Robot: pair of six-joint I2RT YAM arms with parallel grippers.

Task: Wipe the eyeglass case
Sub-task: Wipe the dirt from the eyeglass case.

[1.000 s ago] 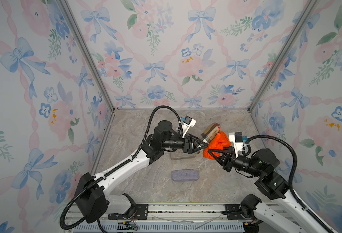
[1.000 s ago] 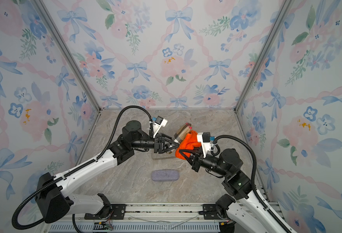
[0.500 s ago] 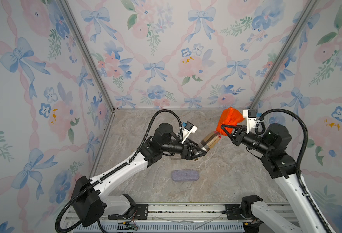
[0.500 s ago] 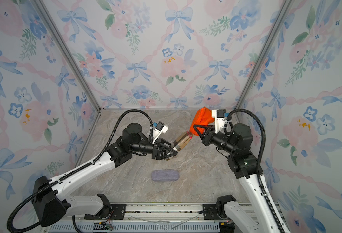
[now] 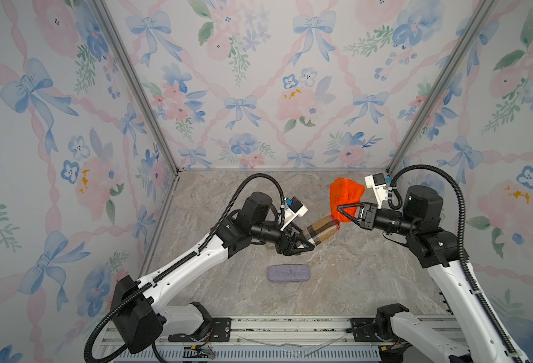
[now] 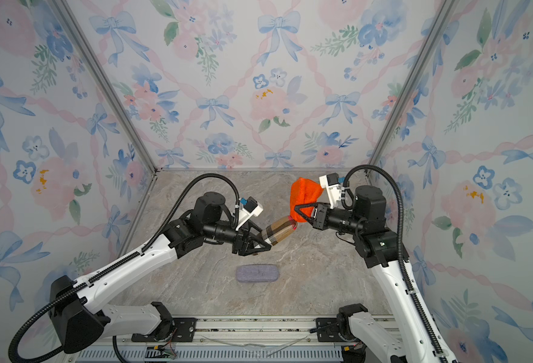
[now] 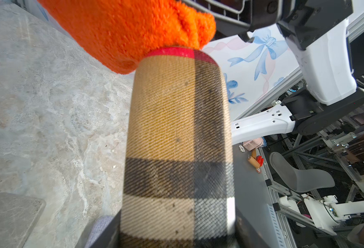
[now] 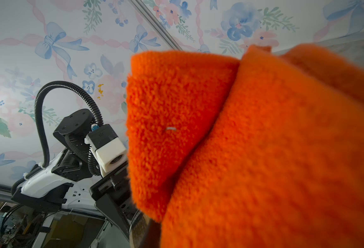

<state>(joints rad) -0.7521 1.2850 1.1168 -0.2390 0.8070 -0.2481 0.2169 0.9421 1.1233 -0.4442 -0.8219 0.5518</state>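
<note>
In both top views, a marble tabletop is enclosed by floral walls. The plaid eyeglass case is clamped aloft by the left gripper. The orange cloth is pinched by the right gripper.

In the left wrist view, the cloth is pressed on the case's red end.

The right wrist view is mostly filled by the cloth.

A second earlier, the cloth was held lower against the case.

On the marbled table lie a grey case, near the front, and a flat grey slab.

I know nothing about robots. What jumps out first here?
The fluffy orange cloth, pinched in the right pincer in mid-air, touches the red end of a plaid eyeglass case held up by the left pincer. Below, a grey case lies flat on the marble table.
</note>
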